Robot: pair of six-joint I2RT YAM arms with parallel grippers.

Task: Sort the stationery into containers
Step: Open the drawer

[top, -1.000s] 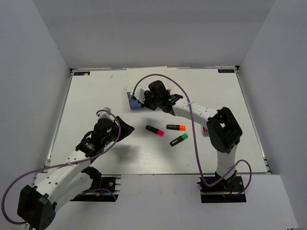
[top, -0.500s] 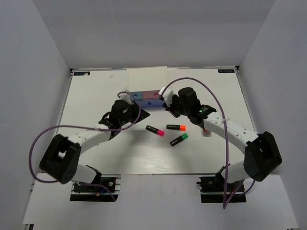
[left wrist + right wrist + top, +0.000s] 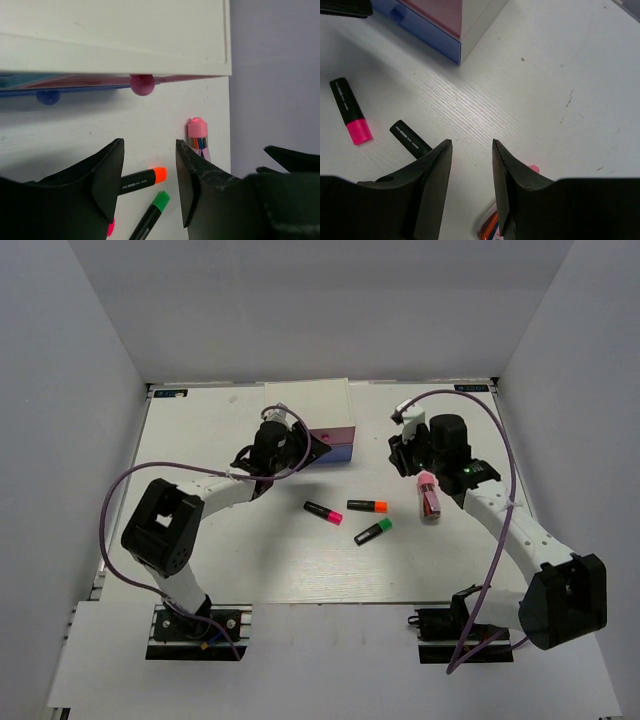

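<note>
The white chest [image 3: 307, 405] stands at the back centre, with its pink drawer [image 3: 333, 435] and dark blue drawer [image 3: 338, 453] showing. My left gripper [image 3: 314, 449] is open and empty just in front of the drawers and hides the light blue one. In the left wrist view the pink knob [image 3: 142, 84] lies ahead of the open left gripper [image 3: 148, 150]. Pink [image 3: 323, 511], orange [image 3: 367, 505] and green [image 3: 372, 531] highlighters lie mid-table. My right gripper [image 3: 403, 455] is open and empty beside a pinkish-red capped case [image 3: 428, 495]. The lilac block is out of view.
Grey walls enclose the white table [image 3: 200, 530] on three sides. In the right wrist view the chest's corner with the dark blue drawer [image 3: 420, 30] is at top left, and the pink highlighter [image 3: 351, 117] lies left of the open gripper [image 3: 471, 147].
My left gripper has swung from the near left up to the chest's drawer fronts. My right gripper has drawn away from the chest to the right, ending beside the pinkish-red case.
</note>
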